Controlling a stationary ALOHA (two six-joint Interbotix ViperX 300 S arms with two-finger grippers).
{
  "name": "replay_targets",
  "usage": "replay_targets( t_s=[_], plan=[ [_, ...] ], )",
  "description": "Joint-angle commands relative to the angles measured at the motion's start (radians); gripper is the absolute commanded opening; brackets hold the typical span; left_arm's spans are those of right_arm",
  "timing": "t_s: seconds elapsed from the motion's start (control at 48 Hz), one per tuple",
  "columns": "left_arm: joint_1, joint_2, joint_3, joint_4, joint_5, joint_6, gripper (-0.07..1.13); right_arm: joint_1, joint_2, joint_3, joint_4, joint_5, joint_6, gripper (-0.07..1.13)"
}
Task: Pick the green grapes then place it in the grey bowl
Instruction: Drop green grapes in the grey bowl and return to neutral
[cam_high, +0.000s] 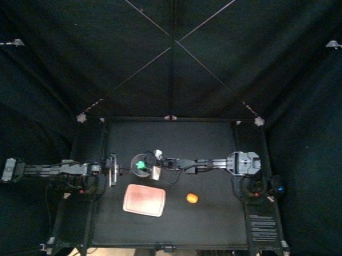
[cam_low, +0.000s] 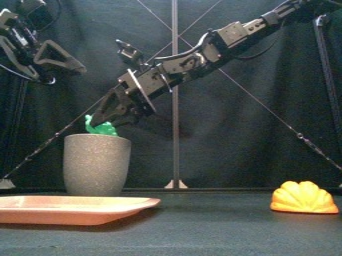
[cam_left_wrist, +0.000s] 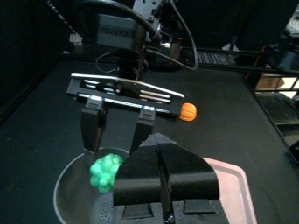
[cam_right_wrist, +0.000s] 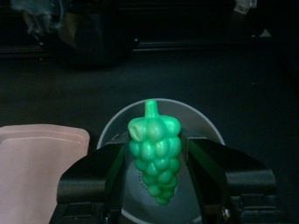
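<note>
One move remains: right gripper (cam_right_wrist: 158, 175), pinching grapes (cam_right_wrist: 156, 157) above the bowl (cam_low: 96, 165) at ten o'clock, should spread; left gripper (cam_left_wrist: 170, 175) rests, pressed together.

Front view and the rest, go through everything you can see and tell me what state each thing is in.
Green grapes: clamped in the right gripper, at the cup's mouth, not released.
Grey speckled cup: upright, grapes poking above its rim.
Pink tray: lying flat, nothing on it.
Orange toy food: lying loose, apart from the tray.
Right gripper: shut on the grapes.
Left gripper: shut, holding nothing, left of the cup.
</note>
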Motion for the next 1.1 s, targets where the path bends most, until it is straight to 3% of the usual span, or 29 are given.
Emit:
replay_targets(
  t_s=[0.021, 0.146, 0.5, 1.104],
  plan=[
    [0.0, 0.005, -0.014, -0.002, -0.005, 0.002, 0.12, 0.006, -0.008, -0.048, 0.003, 0.015, 0.003, 0.83],
    [0.0, 0.005, -0.014, -0.002, -0.006, 0.002, 0.12, 0.005, 0.002, -0.057, 0.003, 0.017, 0.003, 0.92],
    [-0.002, 0.006, -0.015, -0.002, -0.006, 0.002, 0.12, 0.003, -0.08, -0.008, -0.02, 0.017, -0.002, 0.93],
    [0.006, 0.005, -0.015, -0.005, -0.049, 0.002, 0.12, 0.009, -0.534, 0.571, -0.011, -0.325, 0.005, 0.92]
  ],
)
